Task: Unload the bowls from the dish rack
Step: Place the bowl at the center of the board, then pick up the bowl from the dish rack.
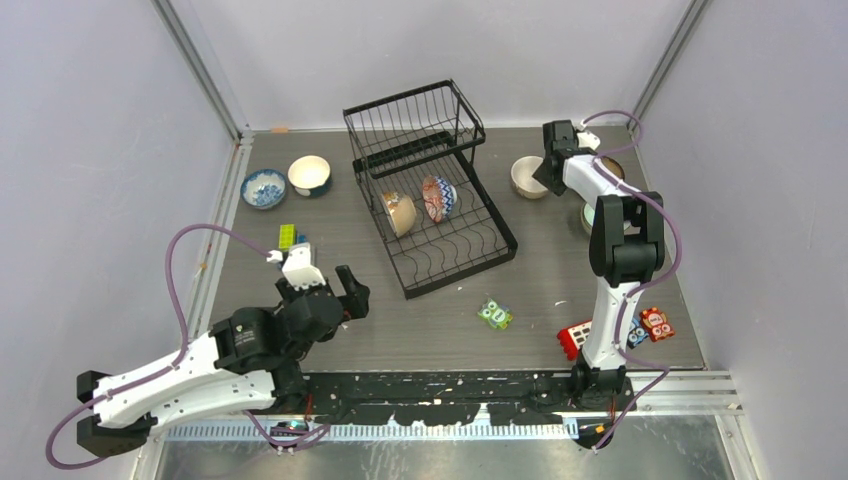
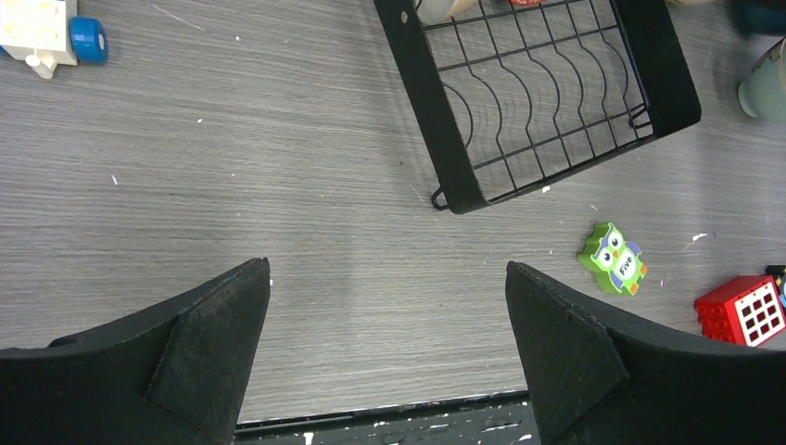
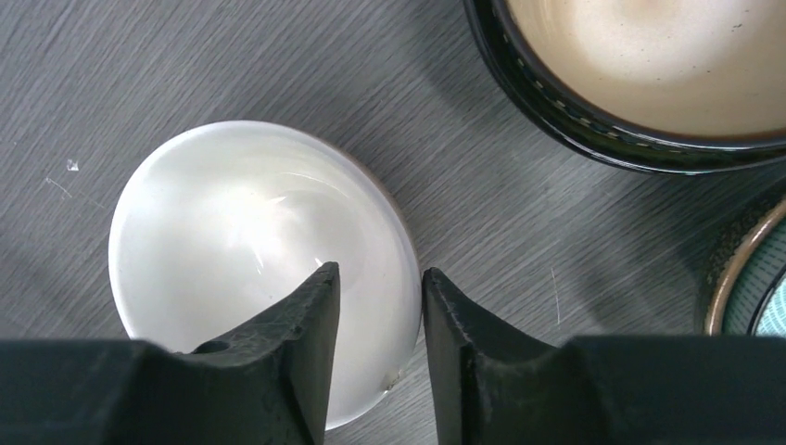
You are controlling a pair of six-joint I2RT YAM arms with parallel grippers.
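Note:
The black wire dish rack [image 1: 497, 230] stands mid-table; its lower tray holds a cream/tan bowl [image 1: 399, 213] and a reddish patterned bowl [image 1: 438, 198], both on edge. The upper basket looks empty. My right gripper [image 1: 545, 175] is at the pale bowl [image 1: 527, 177] on the table right of the rack. In the right wrist view the gripper [image 3: 378, 273] straddles the rim of that bowl [image 3: 232, 241], one finger inside and one outside, with a gap between them. My left gripper [image 1: 350, 290] is open and empty over bare table near the rack's front corner [image 2: 436, 120].
A blue-patterned bowl [image 1: 264, 187] and a dark teal bowl [image 1: 310, 175] sit at the back left. A dark bowl with a tan inside [image 3: 649, 65] and a teal bowl [image 3: 751, 278] sit close to the right gripper. Toy blocks lie around: an owl [image 2: 614, 259] and a red block [image 2: 744, 309].

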